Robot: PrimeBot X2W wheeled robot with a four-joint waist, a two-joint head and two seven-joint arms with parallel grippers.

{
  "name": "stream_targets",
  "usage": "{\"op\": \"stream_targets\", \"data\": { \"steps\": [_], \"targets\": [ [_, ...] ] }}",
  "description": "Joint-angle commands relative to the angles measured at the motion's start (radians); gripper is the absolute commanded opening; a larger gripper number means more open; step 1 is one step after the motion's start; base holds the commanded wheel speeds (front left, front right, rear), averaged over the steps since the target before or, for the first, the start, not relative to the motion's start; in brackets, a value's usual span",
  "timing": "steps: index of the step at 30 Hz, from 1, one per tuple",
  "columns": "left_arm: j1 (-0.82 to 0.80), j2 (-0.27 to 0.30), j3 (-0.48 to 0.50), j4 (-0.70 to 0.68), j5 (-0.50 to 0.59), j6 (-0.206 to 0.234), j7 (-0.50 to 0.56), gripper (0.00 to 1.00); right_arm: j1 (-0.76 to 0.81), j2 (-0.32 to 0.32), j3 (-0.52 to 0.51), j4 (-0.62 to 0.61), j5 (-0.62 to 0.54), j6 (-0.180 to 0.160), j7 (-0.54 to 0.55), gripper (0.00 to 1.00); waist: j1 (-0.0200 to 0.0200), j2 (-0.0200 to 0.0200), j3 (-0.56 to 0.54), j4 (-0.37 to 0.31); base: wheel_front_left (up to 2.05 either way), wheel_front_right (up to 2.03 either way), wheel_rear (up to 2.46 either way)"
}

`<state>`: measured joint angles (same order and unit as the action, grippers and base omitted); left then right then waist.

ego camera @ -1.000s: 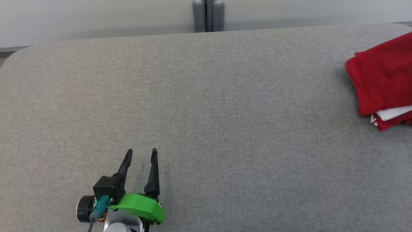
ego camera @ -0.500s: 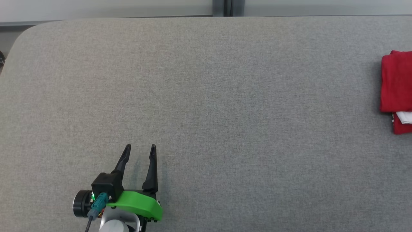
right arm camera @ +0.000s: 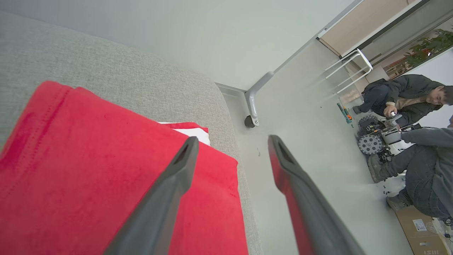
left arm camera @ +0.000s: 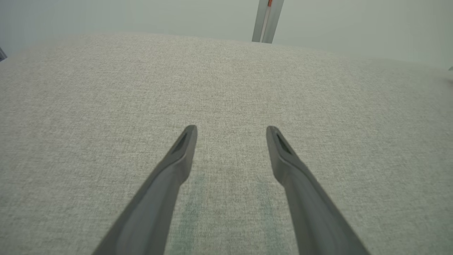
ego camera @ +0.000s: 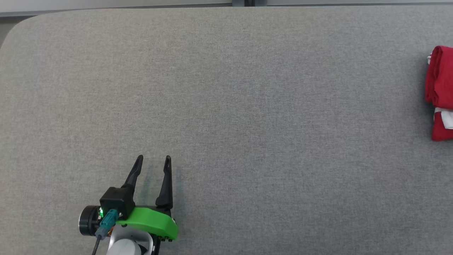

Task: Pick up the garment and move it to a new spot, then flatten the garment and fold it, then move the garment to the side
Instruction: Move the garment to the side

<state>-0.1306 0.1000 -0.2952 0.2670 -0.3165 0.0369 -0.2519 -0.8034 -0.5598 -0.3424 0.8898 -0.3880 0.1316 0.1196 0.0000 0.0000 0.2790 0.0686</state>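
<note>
Red garment (ego camera: 440, 78) lies folded at 3 o'clock on the grey padded table (ego camera: 226, 88), hard against the table's side edge, a white strip poking out at its near end. Right claw (right arm camera: 232, 139) hovers just over it, jaws wide apart, nothing clamped between them. One finger crosses the cloth in the wrist view, and contact cannot be told. Left claw (ego camera: 154, 157) sits at 7 o'clock, jaws wide apart, holding nothing, well apart from the garment. Risk, as judged: the pile sits close enough to the edge that a finger snagging a layer on the way out could drag it onto the floor (right arm camera: 318, 177). A snag could also lift the top layer and spoil the fold, and the loose white strip looks likeliest to catch. Count: one garment, two claws, one table, one caster (right arm camera: 250, 121) under it. On the floor at 3 o'clock of the right wrist view: two people (right arm camera: 407, 94) and one small wheeled machine (right arm camera: 375, 140).
</note>
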Motion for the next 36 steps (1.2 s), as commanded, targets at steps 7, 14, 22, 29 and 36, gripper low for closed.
{"op": "stream_targets", "data": {
  "steps": [7, 14, 22, 29, 36],
  "targets": [
    [-0.015, 0.000, 0.005, 0.010, -0.022, 0.007, -0.004, 1.00, -0.017, 0.091, 0.065, 0.023, 0.043, -0.002, -0.121, 1.00, 0.0000, 0.0000, -0.043, -0.033, 0.00, 0.00, 0.00],
    [-0.019, -0.006, 0.037, 0.023, -0.051, 0.015, -0.008, 1.00, -0.005, 0.184, 0.218, 0.056, 0.148, -0.002, -0.259, 1.00, 0.0000, 0.0000, -0.116, -0.053, 0.00, 0.00, 0.00],
    [0.016, -0.013, 0.075, 0.083, -0.091, 0.017, -0.014, 1.00, 0.114, 0.275, 0.349, 0.027, 0.319, -0.002, -0.356, 1.00, 0.0000, 0.0000, -0.226, -0.057, 0.00, 0.00, 0.00],
    [0.057, -0.021, 0.091, 0.125, -0.081, 0.031, -0.013, 1.00, 0.335, 0.342, 0.328, -0.169, 0.401, -0.002, -0.383, 1.00, 0.0000, 0.0000, -0.305, -0.048, 0.00, 0.00, 0.00],
    [0.112, -0.030, 0.110, 0.102, -0.054, 0.031, -0.013, 1.00, 0.571, 0.465, 0.275, -0.414, 0.398, -0.002, -0.384, 1.00, 0.0000, 0.0000, -0.342, -0.044, 0.00, 0.00, 0.00]
  ]
}}
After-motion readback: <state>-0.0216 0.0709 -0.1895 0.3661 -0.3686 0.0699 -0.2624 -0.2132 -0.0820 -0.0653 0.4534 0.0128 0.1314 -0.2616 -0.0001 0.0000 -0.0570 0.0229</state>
